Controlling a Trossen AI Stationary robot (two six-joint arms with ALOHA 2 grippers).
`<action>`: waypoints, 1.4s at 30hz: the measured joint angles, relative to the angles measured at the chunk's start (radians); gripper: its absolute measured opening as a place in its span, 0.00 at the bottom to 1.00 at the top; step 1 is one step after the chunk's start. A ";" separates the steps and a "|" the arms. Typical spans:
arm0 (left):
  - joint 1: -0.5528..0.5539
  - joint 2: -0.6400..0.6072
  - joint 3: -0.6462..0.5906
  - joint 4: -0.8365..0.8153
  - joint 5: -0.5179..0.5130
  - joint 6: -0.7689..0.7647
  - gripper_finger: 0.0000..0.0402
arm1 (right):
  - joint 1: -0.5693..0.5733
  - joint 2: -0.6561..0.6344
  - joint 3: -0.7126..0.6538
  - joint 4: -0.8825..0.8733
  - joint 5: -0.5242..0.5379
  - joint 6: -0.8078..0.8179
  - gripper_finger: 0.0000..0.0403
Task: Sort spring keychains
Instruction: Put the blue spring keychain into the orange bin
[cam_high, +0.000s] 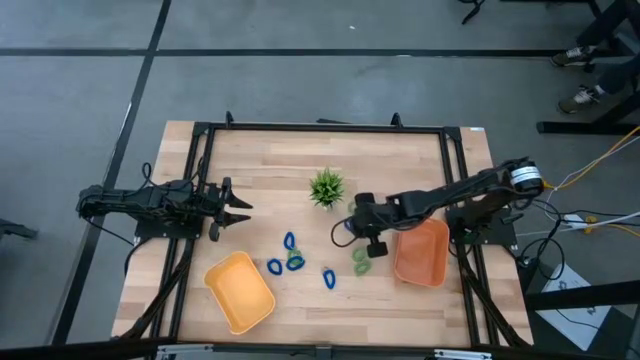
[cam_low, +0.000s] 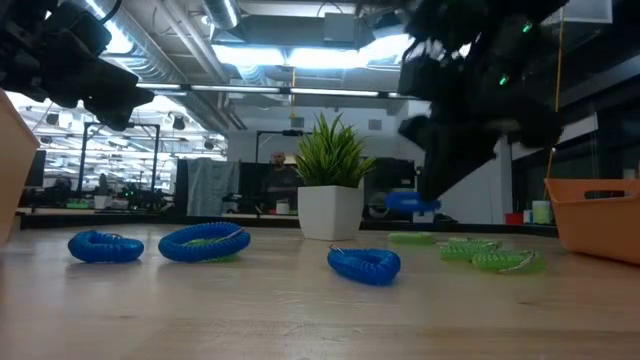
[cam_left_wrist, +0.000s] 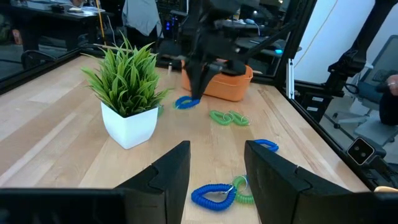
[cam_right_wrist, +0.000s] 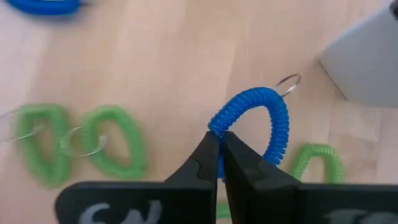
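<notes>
Several small coiled keychains lie flat on the wooden table: blue ones, green ones. My right gripper hovers just right of the plant, shut on one blue keychain. In the low view that keychain hangs above the tabletop. My left gripper waits open over the table's left part, pointing right; its fingers frame the table ahead. My right gripper pinches the blue keychain's coil between its two fingertips, at one end of the loop. The fingers slant down from the table's right side. The loop, with its metal ring, sticks out past the tips, lifted clear of the table.
A spiky green plant in a white pot stands close behind my right gripper. An orange tray sits under my right arm, a yellow tray near the front left. A black frame edges the table. Keychains lie between the trays.
</notes>
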 joint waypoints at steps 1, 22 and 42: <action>0.000 0.000 0.000 0.000 0.000 0.000 0.37 | 0.009 -0.019 0.000 -0.006 0.000 0.005 0.02; 0.000 0.000 0.000 0.000 0.000 0.000 0.37 | 0.215 -0.285 0.001 -0.033 0.003 0.223 0.02; 0.000 0.000 0.000 0.000 0.000 0.000 0.37 | 0.224 -0.342 0.276 -0.333 -0.006 0.543 0.04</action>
